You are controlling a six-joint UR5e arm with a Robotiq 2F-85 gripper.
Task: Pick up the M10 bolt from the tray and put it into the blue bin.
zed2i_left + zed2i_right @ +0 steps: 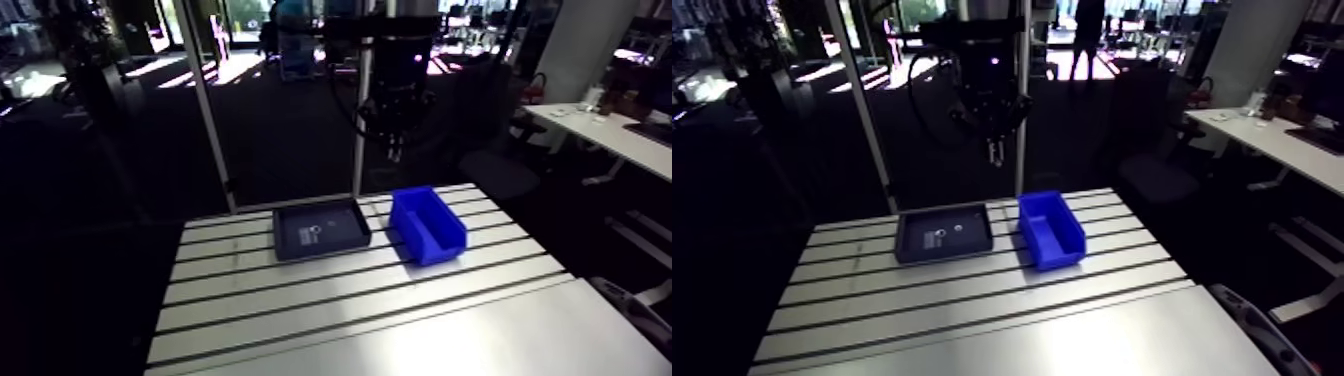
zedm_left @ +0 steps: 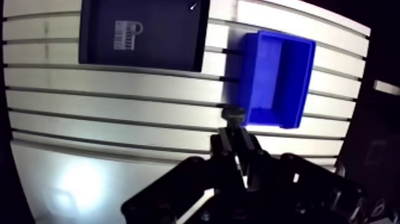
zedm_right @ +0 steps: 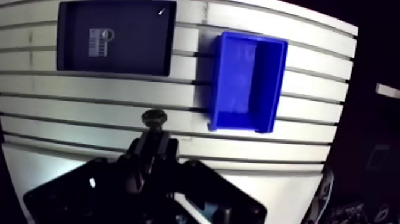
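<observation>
With the end effector (image 2: 234, 132) clamped on the M10 bolt (image 2: 233, 112) high above the bench (image 1: 400, 300), best carry it squarely over the blue bin (image 1: 428, 225), right of centre beside the tray (image 1: 320, 228), lower inside, then release.

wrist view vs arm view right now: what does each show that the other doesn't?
Wrist view only: the bolt clamped between the fingers of the gripper. Arm view only: the gripper hanging well above the table, and the table's plain near end. Both: dark tray and blue bin side by side on the slotted top, bin empty.
</observation>
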